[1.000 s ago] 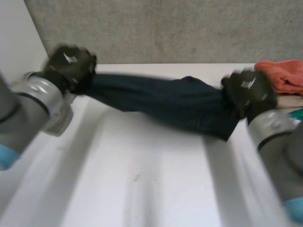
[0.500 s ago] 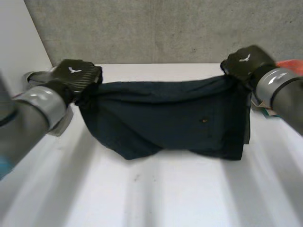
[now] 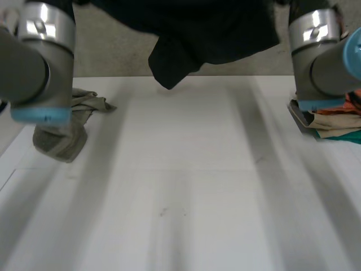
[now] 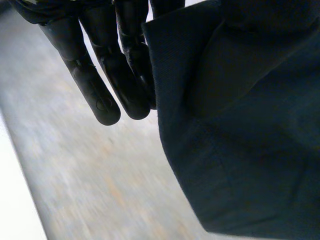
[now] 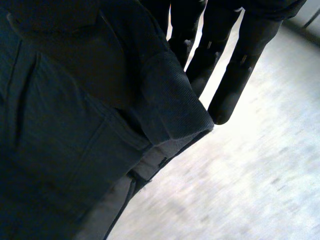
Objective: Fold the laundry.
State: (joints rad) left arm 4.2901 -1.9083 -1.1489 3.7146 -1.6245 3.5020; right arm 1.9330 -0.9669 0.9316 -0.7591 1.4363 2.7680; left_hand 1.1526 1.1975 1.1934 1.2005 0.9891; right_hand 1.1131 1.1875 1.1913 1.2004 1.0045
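Head view: a dark navy garment point(image 3: 208, 34) hangs in the air above the far side of the white table point(image 3: 180, 186), strung between the raised left arm point(image 3: 34, 62) and right arm point(image 3: 321, 62), with one loose fold drooping lowest near the middle, clear of the tabletop. The cloth is a heavy, matte weave. In the right wrist view it shows stitched seams, a thick rolled hem and a paler inner layer. In the left wrist view a straight stitched edge runs down beside the left hand point(image 4: 105, 85). That hand pinches the garment's edge up at the palm, while its free fingers stick out straight and close together next to the cloth. The right hand point(image 5: 235, 75) likewise has the cloth bunched and gripped at its palm, and its outer fingers reach straight past the hem. A crumpled grey cloth point(image 3: 62, 141) lies on the table under the left arm. A stack of folded cloths point(image 3: 333, 121) in orange, tan and teal sits at the table's right edge, partly behind the right arm. A grey concrete wall point(image 3: 124, 56) stands behind the table.
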